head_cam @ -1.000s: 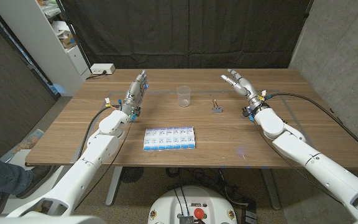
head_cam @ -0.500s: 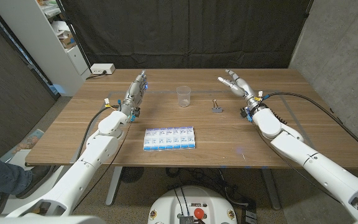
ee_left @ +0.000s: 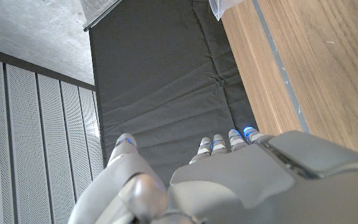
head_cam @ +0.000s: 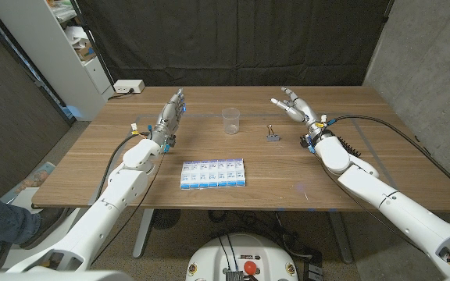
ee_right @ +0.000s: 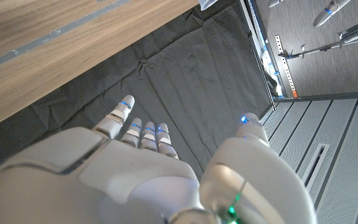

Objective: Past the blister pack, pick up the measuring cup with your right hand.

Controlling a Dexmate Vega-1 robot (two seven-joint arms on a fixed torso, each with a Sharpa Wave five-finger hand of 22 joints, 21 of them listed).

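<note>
A clear plastic measuring cup stands upright on the table's far middle. Nearer the front edge lies a blue-and-white blister pack. My right hand is raised over the far right of the table, fingers apart and holding nothing, well to the right of the cup. My left hand is on the far left with fingers stretched out and nothing in it. Both wrist views show each hand's palm side, left hand and right hand, with fingers extended toward the black curtain.
A small binder clip lies between the cup and my right hand. A white power strip sits at the far left corner. A black curtain hangs behind the table, and shelving stands at the left.
My right hand has drifted a little to the left, toward the cup, with its fingers spreading. The left arm, cup and blister pack have stayed put.
</note>
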